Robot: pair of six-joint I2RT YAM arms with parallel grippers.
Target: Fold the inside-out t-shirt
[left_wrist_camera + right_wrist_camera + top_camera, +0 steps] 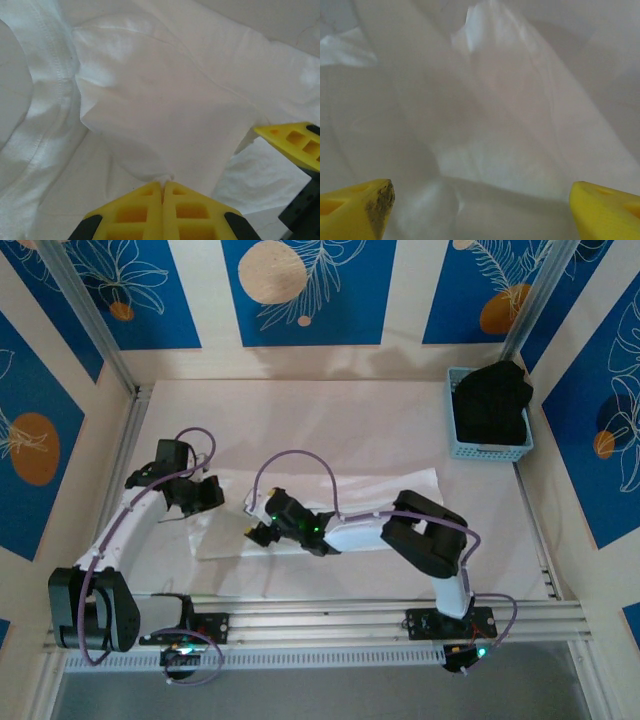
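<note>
Left pincer (162, 184) pinches the t-shirt (160, 110); right pincer (481, 192) gapes, seemingly above it.

Bright even light; t-shirt (485, 125) blurred, washed-out close up.

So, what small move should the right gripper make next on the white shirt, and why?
Probably the right gripper should slide to a free edge of the t-shirt and close there. Its jaws stand wide open over cloth and hold nothing, while the left gripper is shut on a pinch of it; a fold likely needs two grips.
</note>
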